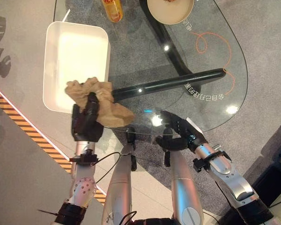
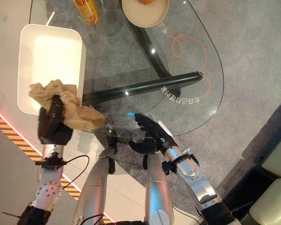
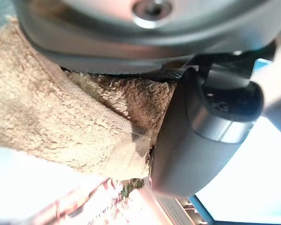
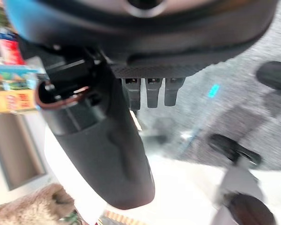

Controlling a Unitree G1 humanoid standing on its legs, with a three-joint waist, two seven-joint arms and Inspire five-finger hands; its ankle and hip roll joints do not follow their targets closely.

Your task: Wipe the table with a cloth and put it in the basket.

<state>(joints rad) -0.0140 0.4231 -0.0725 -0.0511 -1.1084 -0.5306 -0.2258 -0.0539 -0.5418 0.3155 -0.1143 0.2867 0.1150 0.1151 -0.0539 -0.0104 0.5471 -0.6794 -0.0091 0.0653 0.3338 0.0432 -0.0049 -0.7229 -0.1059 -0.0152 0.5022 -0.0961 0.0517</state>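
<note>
A crumpled tan cloth [image 1: 103, 101] hangs over the near left edge of the glass table [image 1: 145, 61], with part of it over the near rim of the white basket [image 1: 49, 70]. My left hand [image 1: 86, 123] is shut on the cloth from below; in the left wrist view the thumb [image 3: 196, 140] presses into the terry cloth [image 3: 61, 117]. My right hand [image 1: 180, 131] hovers at the table's near edge, right of the cloth, fingers relaxed and holding nothing. The cloth [image 4: 33, 208] shows beyond the right hand [image 4: 98, 140] in the right wrist view.
An orange bottle [image 1: 112, 9] and a tan bowl [image 1: 171, 11] stand at the table's far side. A black bar [image 1: 178, 80] of the table's frame runs under the glass. Striped floor tape [image 1: 33, 131] runs past the basket on the left.
</note>
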